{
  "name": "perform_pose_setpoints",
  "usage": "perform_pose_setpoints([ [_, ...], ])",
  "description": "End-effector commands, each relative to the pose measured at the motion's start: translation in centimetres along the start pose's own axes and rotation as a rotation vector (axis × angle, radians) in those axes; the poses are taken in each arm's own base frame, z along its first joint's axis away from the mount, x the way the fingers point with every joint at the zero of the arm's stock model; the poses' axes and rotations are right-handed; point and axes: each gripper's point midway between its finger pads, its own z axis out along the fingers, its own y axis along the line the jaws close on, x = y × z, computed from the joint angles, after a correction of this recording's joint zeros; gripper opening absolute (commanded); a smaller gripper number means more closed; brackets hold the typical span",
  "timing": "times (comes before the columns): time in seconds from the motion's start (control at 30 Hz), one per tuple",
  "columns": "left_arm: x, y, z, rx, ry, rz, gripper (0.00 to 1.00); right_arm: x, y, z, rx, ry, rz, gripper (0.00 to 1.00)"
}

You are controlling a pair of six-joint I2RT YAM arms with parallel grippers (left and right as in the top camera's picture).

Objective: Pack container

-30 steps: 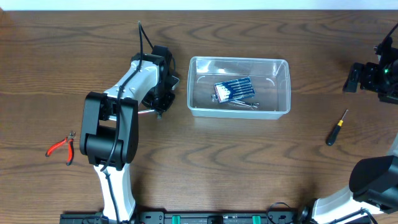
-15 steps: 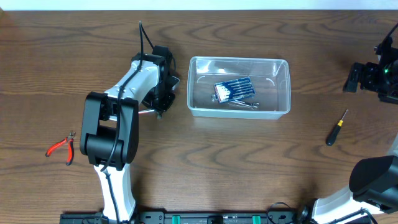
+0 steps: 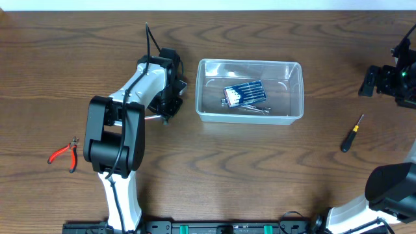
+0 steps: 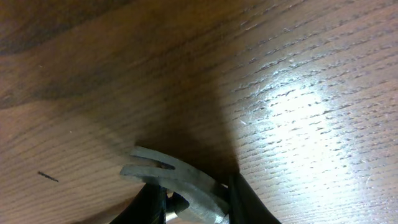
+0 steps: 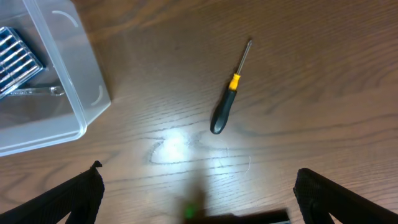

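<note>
Your left gripper (image 4: pixel 196 202) is clenched on a grey forked metal tool (image 4: pixel 165 174); lift first, then carry it right over the rim of the clear rectangular plastic container (image 3: pixel 250 117) mid-table (right gripper (image 5: pixel 199 193) hangs wide, empty).

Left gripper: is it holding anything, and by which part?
Yes. The left gripper holds a grey metal tool with a forked end, pinched just behind the fork. The rest of the tool is hidden.
</note>
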Motion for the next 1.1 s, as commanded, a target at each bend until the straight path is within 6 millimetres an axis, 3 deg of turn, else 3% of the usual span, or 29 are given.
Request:
perform_pose_setpoints([
  [0.0, 0.1, 0.3, -1.1, -0.010, -0.017, -0.006, 0.06, 0.1, 0.3, 0.1, 0.000, 0.006, -0.023, 0.99],
  [0.57, -0.1, 0.9, -9.1, -0.067, -0.223, -0.025, 0.06, 0.1, 0.3, 0.1, 0.000, 0.005, -0.023, 0.99],
  [1.07, -0.7, 0.4, -11.4, -0.076, -0.275, -0.036, 0.06, 0.1, 0.5, 0.1, -0.012, 0.004, -0.023, 0.99],
])
